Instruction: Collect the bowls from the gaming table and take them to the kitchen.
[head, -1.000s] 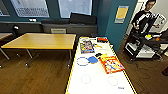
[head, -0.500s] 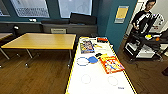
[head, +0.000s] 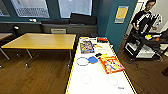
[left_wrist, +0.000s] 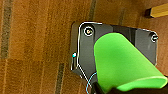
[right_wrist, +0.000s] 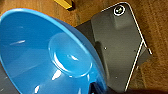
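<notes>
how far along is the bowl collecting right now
Partly done. A bright green plastic bowl fills the left wrist view and a blue plastic bowl the right wrist view, apparently held. Another blue round piece lies on the long white-topped gaming table beside a board-game box. No kitchen is in sight, so delivery remains.

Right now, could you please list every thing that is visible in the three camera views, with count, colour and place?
green bowl: one, bright green, large in the left wrist view, over wooden floor
blue bowl: one, blue, large in the right wrist view
gaming table: one, white top, ahead in the head view
board-game boxes: several, colourful, on the gaming table
blue round item: one, on the gaming table; whether it is a bowl I cannot tell
wooden table: one, left of the gaming table
cart: one, dark, at the right
person: one, behind the cart
</notes>
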